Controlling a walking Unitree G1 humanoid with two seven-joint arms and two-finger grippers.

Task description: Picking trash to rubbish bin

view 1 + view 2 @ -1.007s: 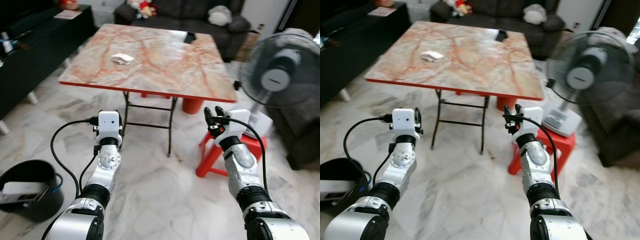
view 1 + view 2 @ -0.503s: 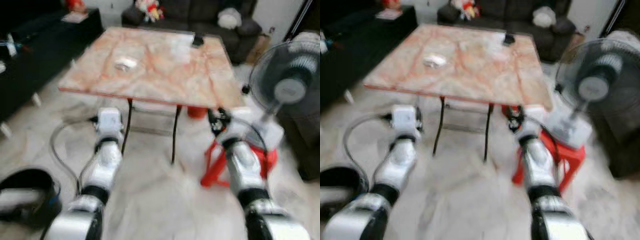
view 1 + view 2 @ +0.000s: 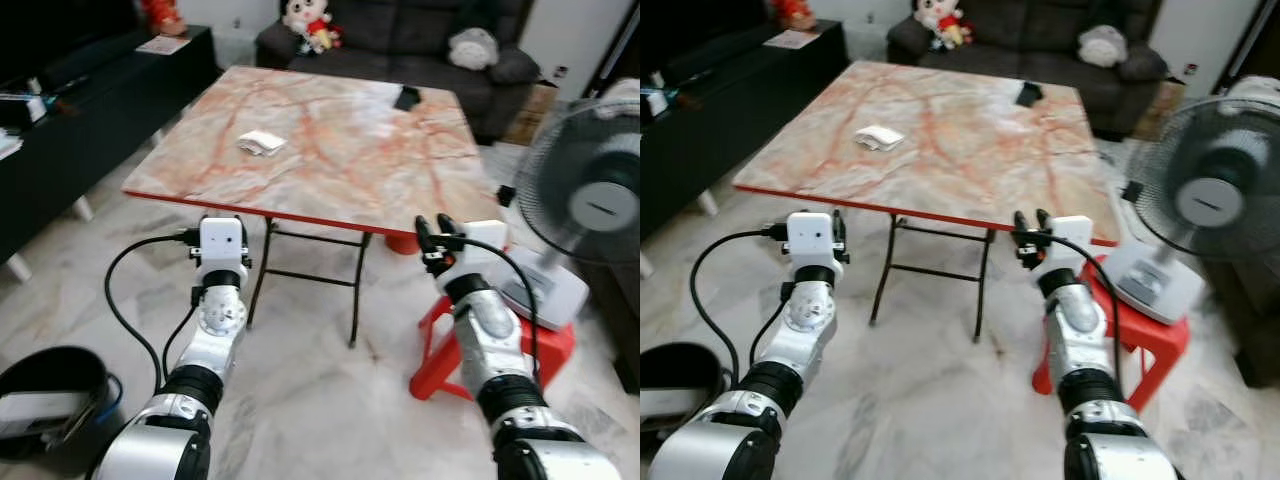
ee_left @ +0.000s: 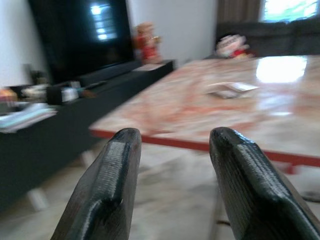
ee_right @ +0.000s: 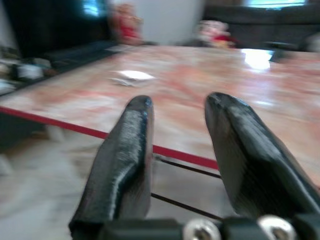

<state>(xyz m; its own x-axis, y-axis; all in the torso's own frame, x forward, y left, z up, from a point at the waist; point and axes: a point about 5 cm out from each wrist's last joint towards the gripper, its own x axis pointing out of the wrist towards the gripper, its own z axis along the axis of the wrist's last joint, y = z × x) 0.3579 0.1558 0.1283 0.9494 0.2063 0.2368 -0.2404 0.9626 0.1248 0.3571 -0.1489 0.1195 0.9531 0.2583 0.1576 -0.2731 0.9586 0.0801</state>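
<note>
Trash, a small crumpled white piece of paper, lies on the marbled orange-and-cream bench ahead of me, toward the bench's left side and well back from the red front edge. My left jaws are held out in front of that edge, higher than the bench top, with the 2 black fingers standing apart and nothing between them; along them I see the white scrap resting on the top further in. My right jaws are raised at about the same height near the bench's front right corner, fingers also apart and empty, pointing across the red rim toward the paper.

Down on the marble floor to my left sits the black rubbish bin (something flat and white already lies inside it), well apart from both arms and from the bench. A small dark object rests near the bench's far right edge. To my right a red plastic stool stands beside the bench legs, and a fan with a grey grille and white base stands on top of it. A dark sofa with soft toys runs along the far side of the room, and a low black cabinet lines the left wall.
</note>
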